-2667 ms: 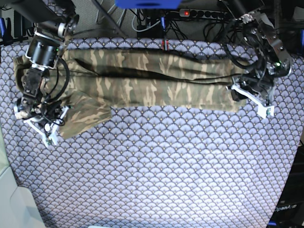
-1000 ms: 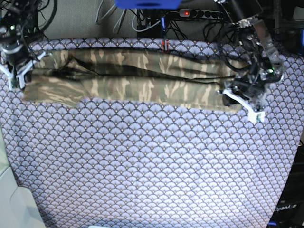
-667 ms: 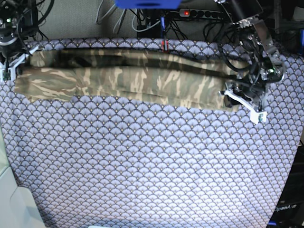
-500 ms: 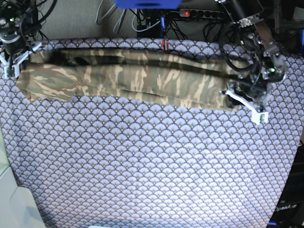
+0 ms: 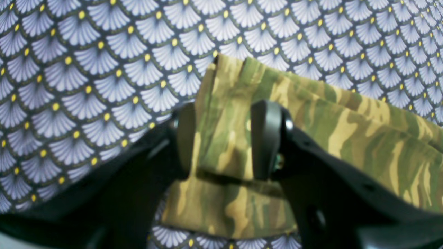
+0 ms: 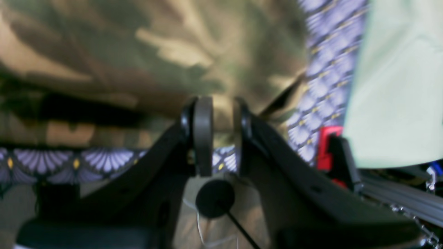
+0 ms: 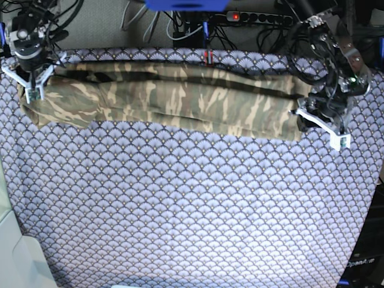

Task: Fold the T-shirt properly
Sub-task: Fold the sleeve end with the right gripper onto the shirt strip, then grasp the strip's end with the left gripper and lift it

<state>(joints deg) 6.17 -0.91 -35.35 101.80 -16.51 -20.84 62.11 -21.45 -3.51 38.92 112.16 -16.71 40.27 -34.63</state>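
Observation:
The camouflage T-shirt (image 7: 180, 99) lies folded into one long band across the back of the table. My right gripper (image 7: 30, 84) hovers over the band's left end. In the right wrist view its fingers (image 6: 202, 138) stand slightly apart, the gripper (image 6: 221, 138) is open, and the shirt (image 6: 138, 52) lies just beyond the tips. My left gripper (image 7: 321, 120) is at the band's right end. In the left wrist view that gripper (image 5: 223, 138) is open and straddles a strip of the shirt's corner (image 5: 221, 103). One finger (image 5: 266, 138) is over the cloth.
The purple-grey fan-scale tablecloth (image 7: 192, 210) covers the whole table in front of the shirt. A power strip (image 7: 258, 18) and cables lie behind the back edge. A pale green surface (image 7: 18, 258) borders the left front corner.
The right gripper has risen above the shirt's left end, which now lies flat on the table. The left gripper has stayed in place, jaws unchanged.

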